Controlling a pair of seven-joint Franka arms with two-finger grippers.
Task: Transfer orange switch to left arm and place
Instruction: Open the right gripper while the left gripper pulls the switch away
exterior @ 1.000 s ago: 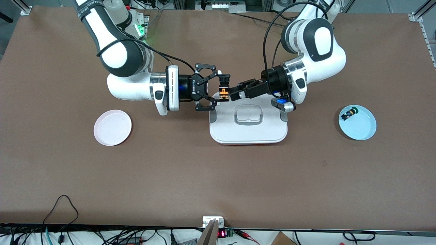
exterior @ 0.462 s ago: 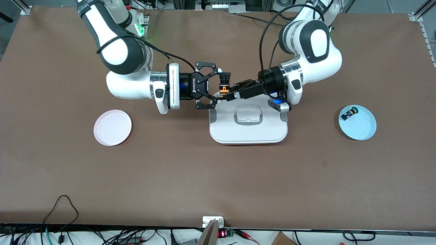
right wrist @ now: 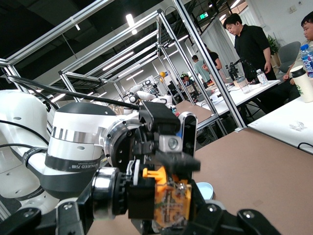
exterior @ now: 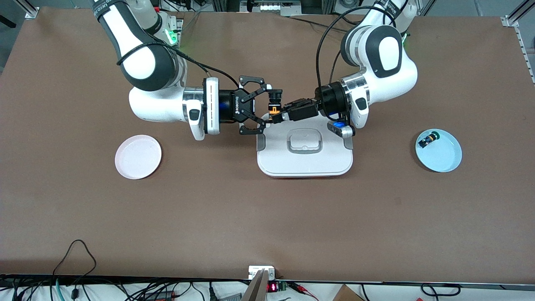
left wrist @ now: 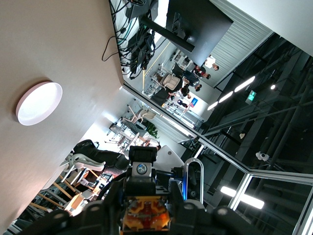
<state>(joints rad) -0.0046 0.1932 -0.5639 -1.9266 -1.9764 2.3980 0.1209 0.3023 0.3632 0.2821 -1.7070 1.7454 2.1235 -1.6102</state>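
Since the earlier frames the left gripper (exterior: 279, 117) had slid closer along the switch toward the right gripper, and the left arm's elbow had drawn in toward the middle of the table; the box and both plates lay where they had been. Nearest the front camera lay the white plastic box (exterior: 305, 163), a rounded rectangle with grey side clips and a recessed grey-outlined handle in its lid, flat on the matte brown table (exterior: 267, 217). Toward the right arm's end sat a round pale pink plate (exterior: 138, 156), bare and glossy; toward the left arm's end a round light blue plate (exterior: 443, 156) carried a small switch with a green cap (exterior: 428, 140). Over the box's edge nearest the robots' bases, the orange switch (exterior: 273, 108) hung in the air between the two grippers: a black round collar above a small orange body, and in the right wrist view (right wrist: 168, 196) its tan-orange housing showed fine metal contacts. The left gripper's black fingers were closing around the switch's orange body, seen from the left wrist view (left wrist: 145, 213). The right gripper (exterior: 267, 109), a black linkage type, stood with its fingers closed on either side of the switch, holding it.
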